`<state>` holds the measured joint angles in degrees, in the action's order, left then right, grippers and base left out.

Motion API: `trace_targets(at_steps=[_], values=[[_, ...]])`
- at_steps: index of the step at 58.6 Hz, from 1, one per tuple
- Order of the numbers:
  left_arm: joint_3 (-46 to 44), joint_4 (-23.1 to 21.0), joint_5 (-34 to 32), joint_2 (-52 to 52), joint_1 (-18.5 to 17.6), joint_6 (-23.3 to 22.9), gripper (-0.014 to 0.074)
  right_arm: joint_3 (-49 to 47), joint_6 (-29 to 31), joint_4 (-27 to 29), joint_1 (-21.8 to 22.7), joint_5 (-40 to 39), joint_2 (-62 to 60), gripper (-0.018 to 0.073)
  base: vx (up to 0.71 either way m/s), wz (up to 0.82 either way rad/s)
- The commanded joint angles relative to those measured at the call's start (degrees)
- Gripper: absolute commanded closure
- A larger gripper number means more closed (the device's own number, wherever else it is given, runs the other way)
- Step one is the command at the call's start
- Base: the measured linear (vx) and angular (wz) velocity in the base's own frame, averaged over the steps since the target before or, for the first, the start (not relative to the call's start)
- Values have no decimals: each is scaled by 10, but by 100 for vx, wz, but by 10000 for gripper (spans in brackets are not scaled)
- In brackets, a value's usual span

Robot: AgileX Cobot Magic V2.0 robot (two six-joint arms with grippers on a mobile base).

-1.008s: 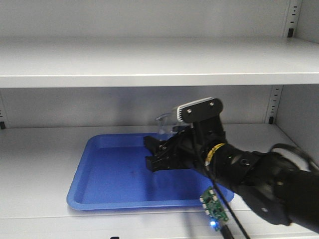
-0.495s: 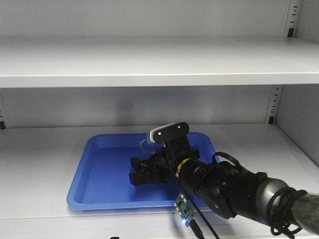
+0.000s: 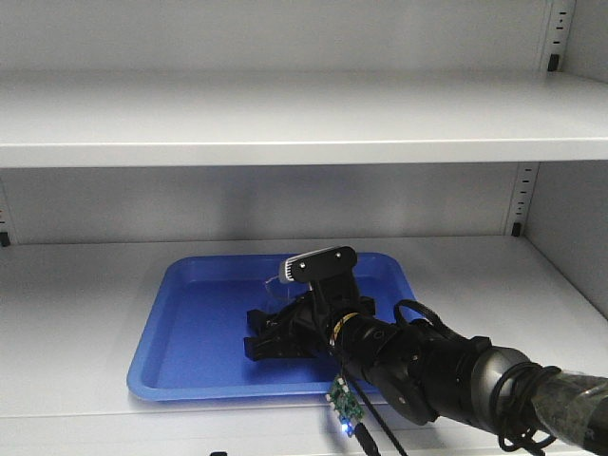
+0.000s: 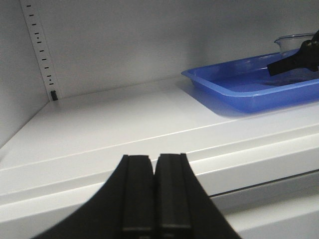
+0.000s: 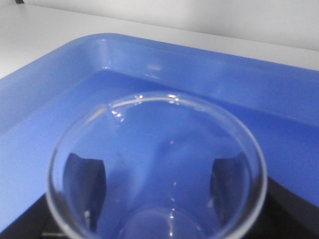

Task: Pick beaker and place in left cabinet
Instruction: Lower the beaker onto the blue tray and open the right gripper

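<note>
Right fingers (image 5: 84,172) around beaker (image 5: 154,164)

No readable text, label, brand, number or sign anywhere in the three views. Nothing printed on the blue tray (image 3: 190,332), the white shelves (image 3: 285,123) or the perforated rail (image 4: 42,50). No graduation marks legible on the beaker (image 5: 154,169). Small green circuit board (image 3: 344,407) under the right arm too small to read.

The tray (image 3: 190,332) lies on the cabinet's lower shelf (image 3: 66,313); the beaker (image 3: 280,283) sits over the tray, between the right pincer's (image 3: 275,334) fingers.
</note>
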<state>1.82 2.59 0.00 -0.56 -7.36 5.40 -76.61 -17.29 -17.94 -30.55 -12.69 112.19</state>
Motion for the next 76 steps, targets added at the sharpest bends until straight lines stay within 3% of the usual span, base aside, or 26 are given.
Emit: trace_targets(at_steps=[1, 12, 21, 33, 54, 76], values=[[9, -2, -43, -11, 0, -2, 595, -17, -1, 4, 2, -49, -26, 102, 0, 0], [9, -2, -43, -11, 0, -2, 595, -17, -1, 4, 2, -62, -33, -172, 0, 0], [9, -2, -43, -11, 0, -2, 595, -17, -1, 4, 2, -53, -43, -165, 0, 0], [9, -2, -43, -11, 0, -2, 595, -17, -1, 4, 2, -4, -77, -118, 0, 0], [9, -2, -43, -11, 0, -2, 595, -8, -1, 4, 2, 19, -144, 49, 0, 0], [9, -2, -43, -11, 0, -2, 595, 155, -1, -5, 2, -3, -294, 242, 0, 0]])
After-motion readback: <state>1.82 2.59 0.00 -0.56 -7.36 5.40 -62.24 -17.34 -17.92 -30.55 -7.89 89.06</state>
